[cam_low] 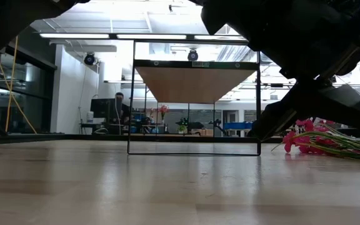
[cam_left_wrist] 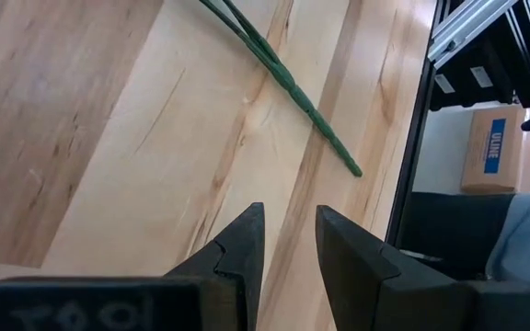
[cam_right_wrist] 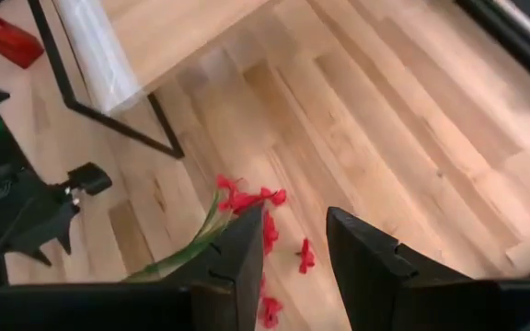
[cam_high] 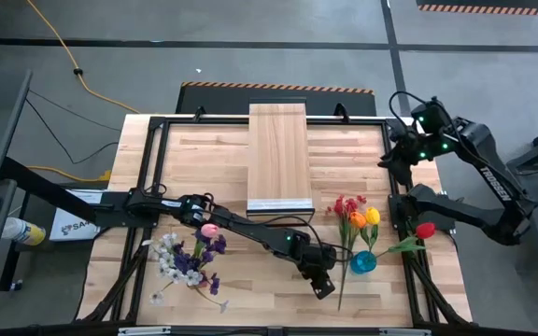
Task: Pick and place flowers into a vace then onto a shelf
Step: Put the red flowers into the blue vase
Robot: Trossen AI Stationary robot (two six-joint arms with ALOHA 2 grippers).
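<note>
Left gripper [cam_high: 323,285] sits low over the bench [cam_high: 250,289] at the front, fingers [cam_left_wrist: 237,253] slightly apart, nothing between them. Just ahead of the tips, in the left wrist view, a green stem [cam_left_wrist: 288,83] lies flat on the wood, running diagonally across the fingers' line, its cut end [cam_left_wrist: 355,171] nearest and off to one side. From above, that stem belongs to the red spray [cam_high: 360,222], lying front-to-back just right of the gripper, heads pointing toward the shelf [cam_high: 278,159]. A small blue vase-like thing [cam_high: 363,262] sits beside the stems; can't tell what exactly.

Left arm is clearly nearer this stem; likely it needs a short reach forward and a wrist turn to close across it.

Purple and white sprays [cam_high: 187,261] lie at front left, well apart from the gripper.

Right gripper [cam_high: 402,159] is moving high at back right, fingers [cam_right_wrist: 247,248] slightly apart, empty, with the red spray [cam_right_wrist: 247,198] below.
</note>
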